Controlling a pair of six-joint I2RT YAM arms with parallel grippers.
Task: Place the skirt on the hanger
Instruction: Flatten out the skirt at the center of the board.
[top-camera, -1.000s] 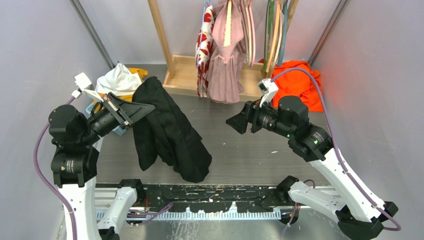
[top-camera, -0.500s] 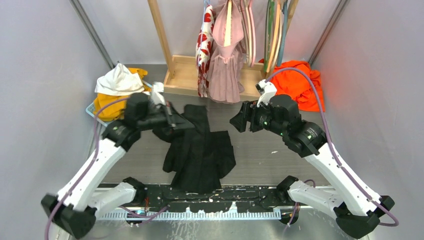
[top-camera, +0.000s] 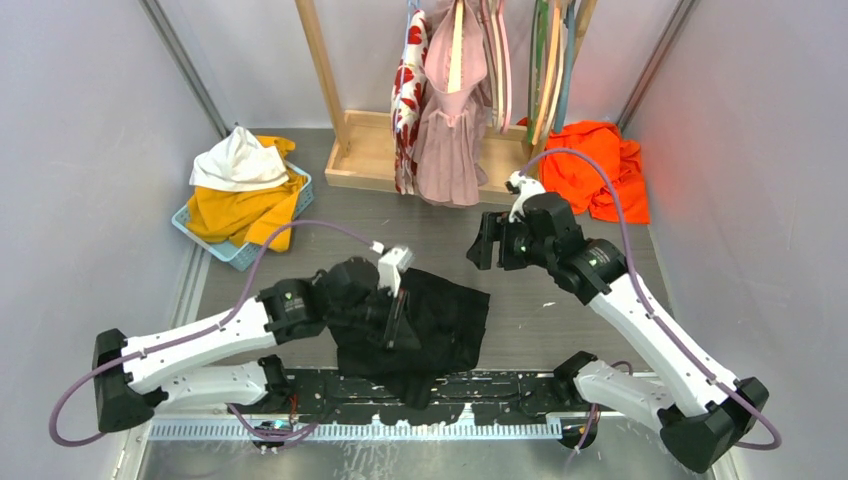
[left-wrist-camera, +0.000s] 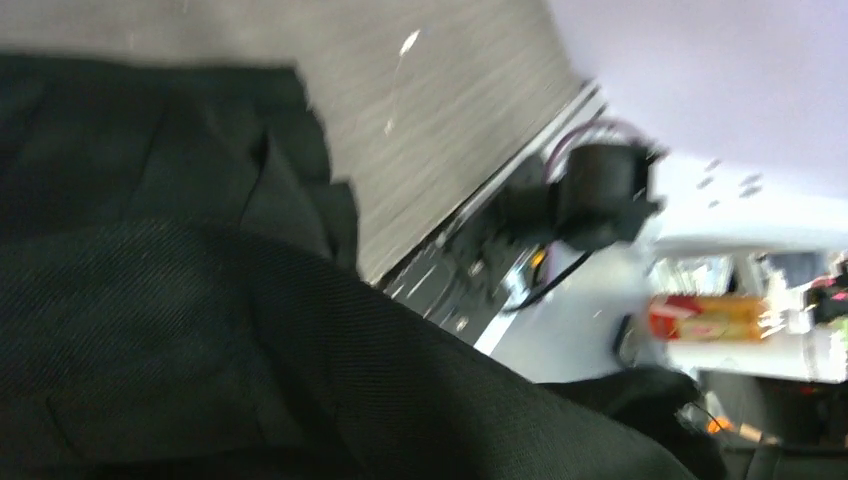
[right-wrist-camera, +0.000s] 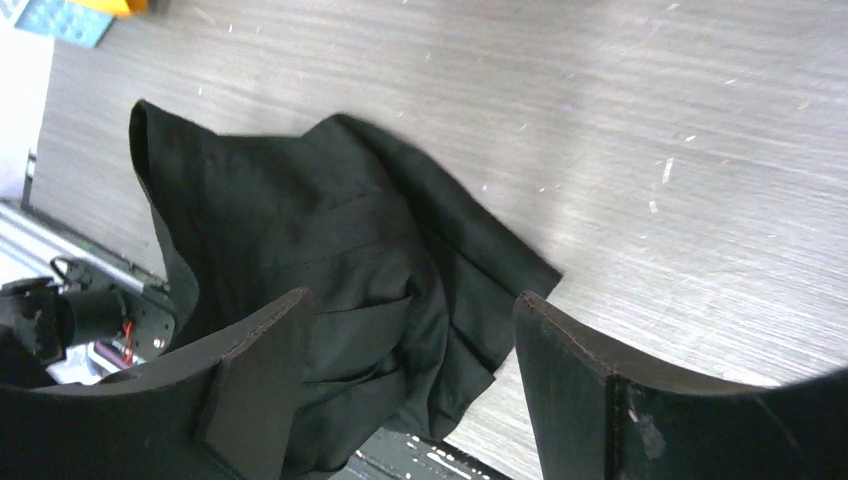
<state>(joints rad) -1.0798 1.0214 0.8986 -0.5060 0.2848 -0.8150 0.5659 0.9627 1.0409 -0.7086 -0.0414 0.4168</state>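
Overhead, the left end effector (top-camera: 392, 318) was moving above the black skirt (top-camera: 445, 315), which lay crumpled on the desk (top-camera: 560, 310) at its near edge. The left wrist view was blurred and filled with black cloth; no fingers showed, so the opening could not be told. The right wrist view showed the right end effector (right-wrist-camera: 410, 305) plainly: fingers spread wide, holding nothing, with the skirt below and ahead, untouched. Hangers (top-camera: 548, 60) hung on the rack (top-camera: 320, 70) beyond it.

Black skirt (top-camera: 447, 318), orange garment (top-camera: 600, 172), light-blue basket (top-camera: 226, 251)
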